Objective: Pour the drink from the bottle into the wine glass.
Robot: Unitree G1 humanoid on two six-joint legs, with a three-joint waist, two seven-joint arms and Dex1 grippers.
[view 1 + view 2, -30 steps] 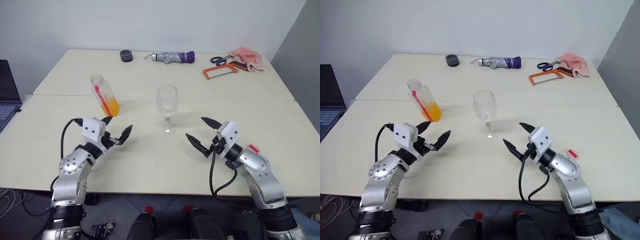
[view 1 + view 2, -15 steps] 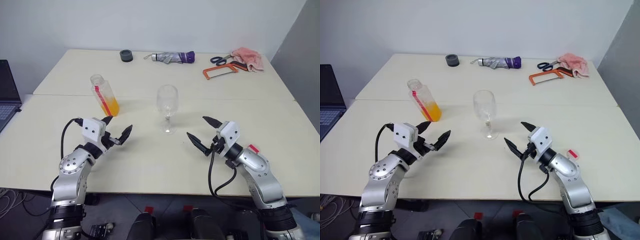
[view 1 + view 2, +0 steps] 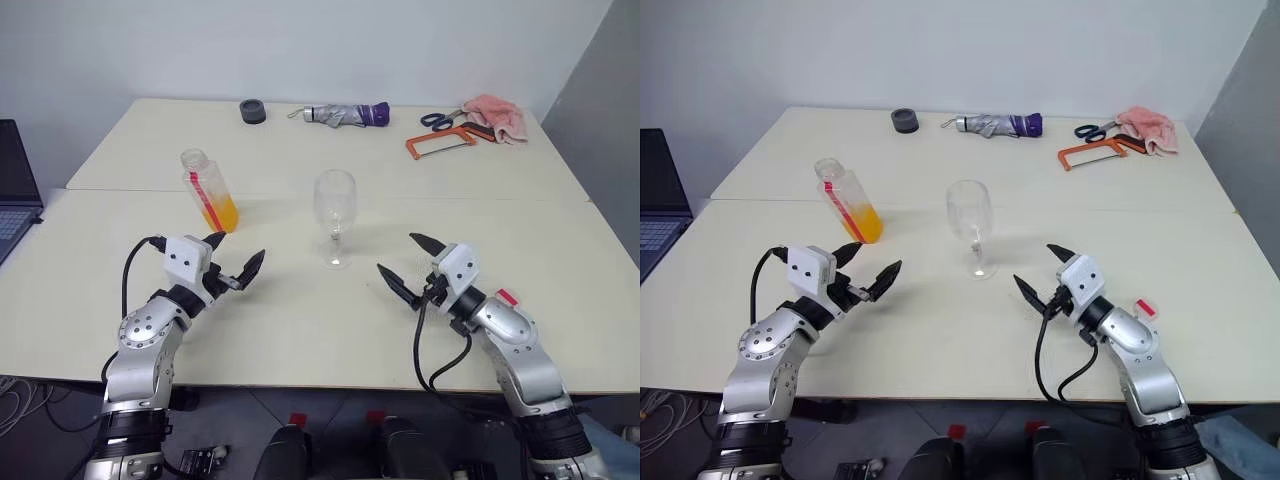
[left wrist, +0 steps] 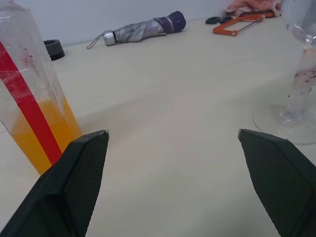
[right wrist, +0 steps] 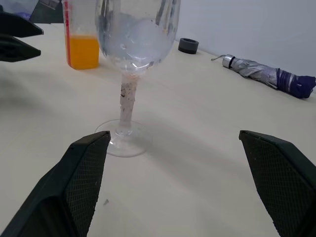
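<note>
- Left eye view, far left: small clear plastic bottle (image 3: 208,190) with a red vertical label strip stands upright on the pale surface (image 3: 300,320). No cap visible on its neck. Translucent orange-yellow drink (image 3: 221,214) fills only the lower part.
- Left end effector (image 3: 233,263) hovers just this side of the bottle, fingers spread wide, grasping nothing. In the left wrist view the bottle sits beside one finger rather than between the two.
- Centre: clear stemmed wine glass (image 3: 335,217) upright on its round foot, well apart from the bottle, bowl empty.
- Right end effector (image 3: 407,267) hangs near the glass foot, also spread wide and empty. In the right wrist view the stem lines up close to one finger.
- Step in hand, by my reading: the approach. Nothing grasped, nothing poured.
- Next move calls for the left end effector to shift toward the bottle until the body sits between the fingers, then clamp low enough to keep the open neck steady. The right could brace the glass stem.
</note>
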